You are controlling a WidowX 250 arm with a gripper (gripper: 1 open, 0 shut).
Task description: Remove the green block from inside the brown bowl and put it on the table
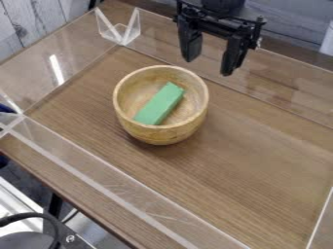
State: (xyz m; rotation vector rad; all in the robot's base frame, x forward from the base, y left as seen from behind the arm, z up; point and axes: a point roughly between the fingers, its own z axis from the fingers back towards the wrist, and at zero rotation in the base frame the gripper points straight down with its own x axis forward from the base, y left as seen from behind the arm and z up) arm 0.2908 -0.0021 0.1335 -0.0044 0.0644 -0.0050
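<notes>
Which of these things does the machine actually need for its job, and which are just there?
Needed:
green block, lying in the bowl
brown bowl
table
gripper, open, above

Just there:
clear acrylic walls

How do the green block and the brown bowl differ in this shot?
Colour: the green block is bright green; the brown bowl is light tan wood with visible grain.
Shape: the block is a flat elongated bar; the bowl is round with a thick rim.
Size: the block is shorter than the bowl is wide.
Pose: the block lies slanted inside the bowl; the bowl sits upright on the table.
Shared: neither is touched by the open gripper.
</notes>
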